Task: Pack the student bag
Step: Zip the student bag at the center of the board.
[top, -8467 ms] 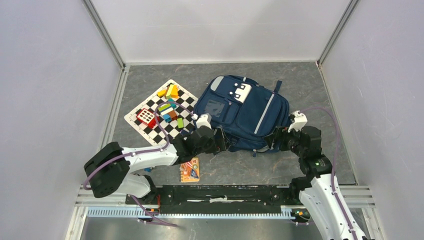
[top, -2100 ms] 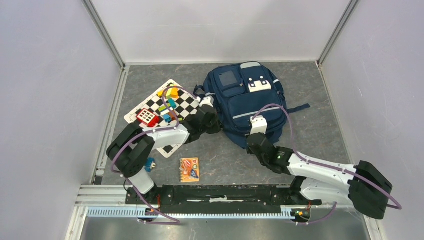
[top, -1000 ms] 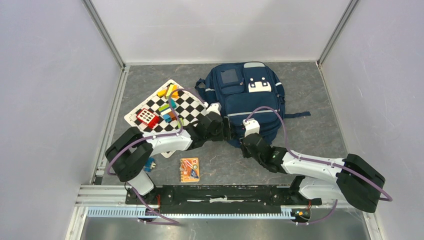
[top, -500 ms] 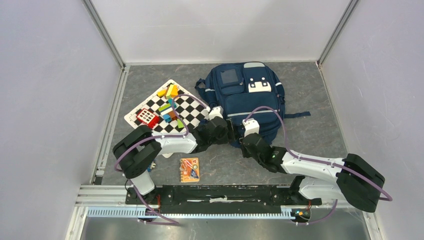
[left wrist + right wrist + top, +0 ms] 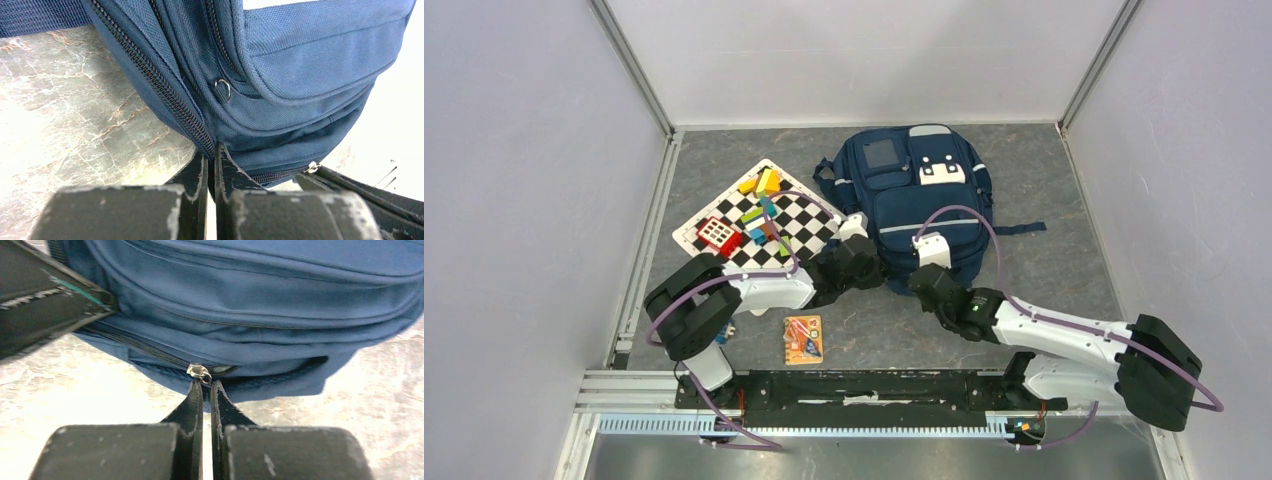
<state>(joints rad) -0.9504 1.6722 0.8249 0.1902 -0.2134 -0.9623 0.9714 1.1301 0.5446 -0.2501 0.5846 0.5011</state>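
The student bag (image 5: 916, 196), a navy-blue backpack, lies flat on the grey floor with its front pockets up. Both grippers meet at its near bottom edge. My left gripper (image 5: 885, 273) (image 5: 211, 153) is shut, and its tips pinch the bag's fabric beside the main zipper's teeth (image 5: 165, 97). Close to its right, my right gripper (image 5: 912, 279) (image 5: 206, 384) is shut on the tab of the silver zipper pull (image 5: 199, 372). The same zipper pull (image 5: 312, 166) shows in the left wrist view, above the right gripper's fingers (image 5: 350, 186).
A checkered mat (image 5: 724, 252) with several coloured blocks and a red grid toy (image 5: 716, 233) lies left of the bag. An orange booklet (image 5: 803, 338) and a small blue piece (image 5: 724, 327) lie near the arm bases. A strap (image 5: 1019, 228) trails right. Walls enclose three sides.
My left gripper has moved right to the bag's bottom edge and closed on its fabric. The right gripper has closed and shifted slightly. The bag has barely moved.
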